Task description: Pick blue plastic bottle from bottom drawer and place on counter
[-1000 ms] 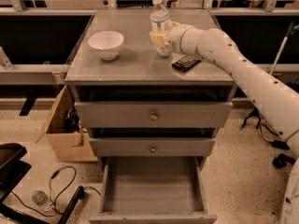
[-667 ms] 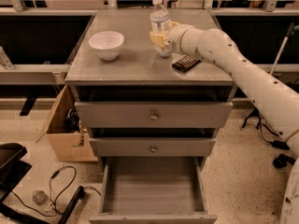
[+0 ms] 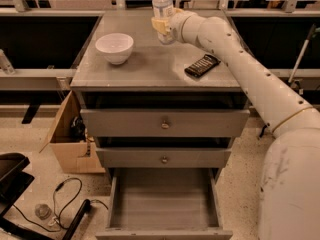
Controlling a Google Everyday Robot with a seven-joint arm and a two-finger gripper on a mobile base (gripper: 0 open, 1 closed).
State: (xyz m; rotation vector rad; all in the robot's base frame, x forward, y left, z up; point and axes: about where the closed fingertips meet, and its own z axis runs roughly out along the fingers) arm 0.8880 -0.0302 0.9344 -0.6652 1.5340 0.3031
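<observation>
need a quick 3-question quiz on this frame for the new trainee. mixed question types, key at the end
1. True or false: the blue plastic bottle lies inside the open bottom drawer.
2. Besides the bottle and the white bowl, what lies on the counter? A) a mug B) a black handset C) a sponge
3. Fill in: the gripper is shut on the ______.

Key
1. False. The bottle is upright at the back of the counter, in the gripper. The drawer shows only its bare grey inside.
2. B.
3. Blue plastic bottle, held around its lower half.
</observation>
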